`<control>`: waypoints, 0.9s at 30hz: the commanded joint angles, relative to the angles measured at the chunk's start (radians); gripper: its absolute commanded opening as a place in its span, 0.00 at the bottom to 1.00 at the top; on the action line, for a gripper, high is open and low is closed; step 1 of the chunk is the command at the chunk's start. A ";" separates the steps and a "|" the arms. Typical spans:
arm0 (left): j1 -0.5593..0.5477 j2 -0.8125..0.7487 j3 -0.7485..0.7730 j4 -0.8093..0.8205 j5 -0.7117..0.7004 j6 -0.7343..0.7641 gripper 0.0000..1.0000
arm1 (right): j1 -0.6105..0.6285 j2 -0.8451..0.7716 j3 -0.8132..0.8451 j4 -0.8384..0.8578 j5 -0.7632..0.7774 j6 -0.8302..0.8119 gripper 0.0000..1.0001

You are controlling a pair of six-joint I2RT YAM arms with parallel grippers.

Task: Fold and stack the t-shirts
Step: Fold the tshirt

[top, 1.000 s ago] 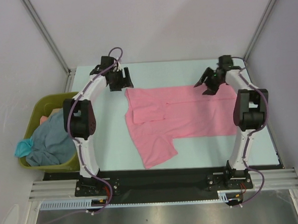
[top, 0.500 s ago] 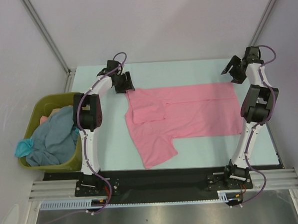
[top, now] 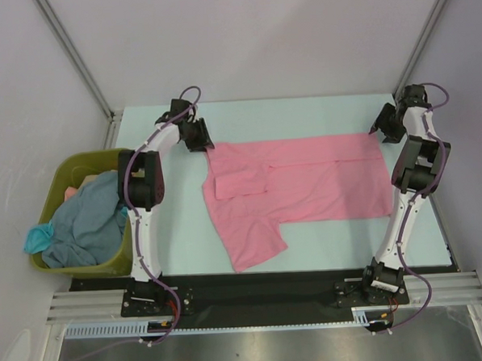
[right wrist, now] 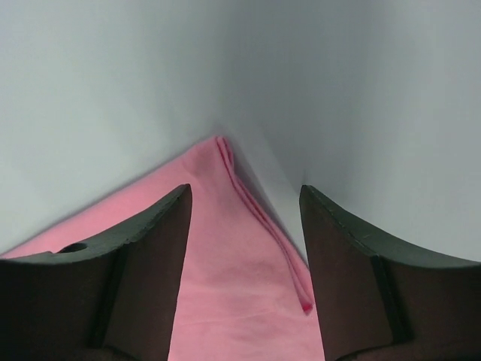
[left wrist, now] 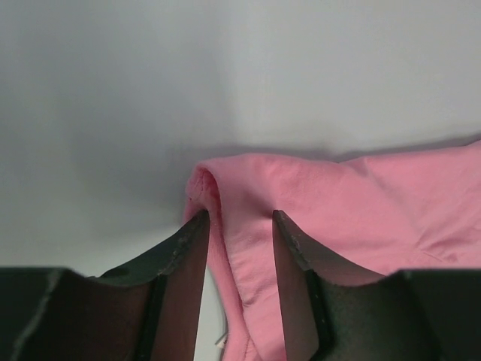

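one plain bubblegum pink t-shirt (top: pixel 306 181) lies flat on the table (top: pixel 179 224), a sleeve pointing near. one grey-blue shirt (top: pixel 86 225) and one teal shirt (top: pixel 38 236) sit heaped in the olive bin (top: pixel 59 175) at left. the left gripper (left wrist: pixel 237 219) and right gripper (right wrist: pixel 244 192) straddle the pink shirt's far corners, jaws apart.

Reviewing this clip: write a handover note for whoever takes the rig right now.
Left tool: open, jaws either side of the far left corner of the pink shirt.
Right tool: open above its far right corner.
Pink shirt lies flat on the table, partly folded; grey-blue shirt and teal shirt are in the bin.
Done: no stack yet.
Left: finish folding, then fold and stack the rest.
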 commanded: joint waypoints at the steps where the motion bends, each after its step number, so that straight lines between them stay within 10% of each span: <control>1: 0.013 0.010 -0.003 0.017 0.042 -0.028 0.42 | 0.009 0.027 0.068 0.015 -0.044 -0.059 0.64; 9: 0.035 0.028 -0.008 0.043 0.097 -0.076 0.28 | 0.021 0.093 0.097 -0.009 -0.067 -0.065 0.50; 17: 0.050 0.033 0.006 0.110 0.090 -0.119 0.00 | 0.015 0.120 0.080 0.053 -0.048 0.007 0.01; 27: 0.104 0.047 0.067 0.216 -0.045 -0.185 0.00 | 0.006 0.136 0.083 0.224 0.015 0.205 0.00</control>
